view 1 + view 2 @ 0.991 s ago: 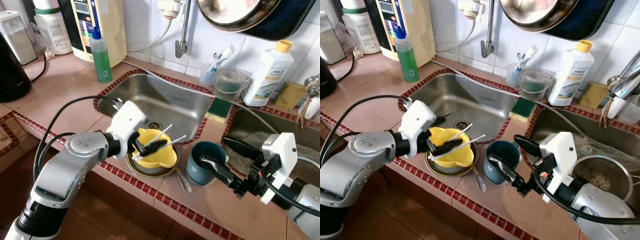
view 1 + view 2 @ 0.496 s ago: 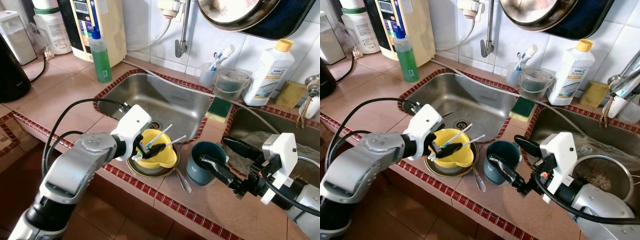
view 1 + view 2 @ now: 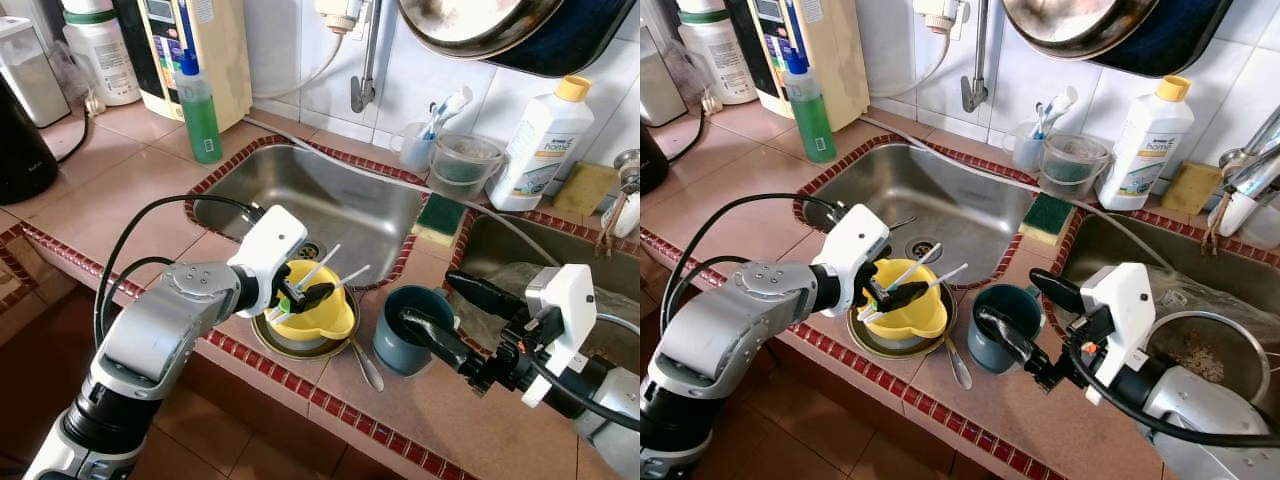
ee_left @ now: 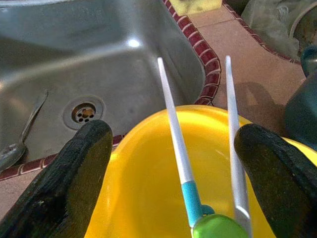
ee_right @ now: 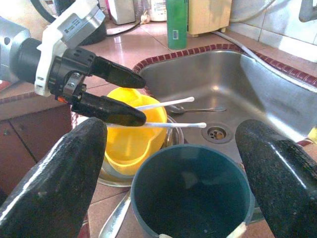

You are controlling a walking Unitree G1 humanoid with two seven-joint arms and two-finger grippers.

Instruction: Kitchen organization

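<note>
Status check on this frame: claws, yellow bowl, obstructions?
Left claw open over yellow bowl, straddling its two white sticks. Right claw open around teal cup. Bowl sits on metal plate at sink edge; spoon beside it.

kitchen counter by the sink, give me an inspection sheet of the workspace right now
surface: tiled counter with red edging.
job's things: yellow bowl holding two white sticks, on a metal plate; teal cup beside it.
clutter: spoon, green bottle, sponge, white bottle.
grippers: left hand open over the bowl; right hand open, straddling the cup.
cables: black cable on the left arm.
surroundings: steel sink, tap.
</note>
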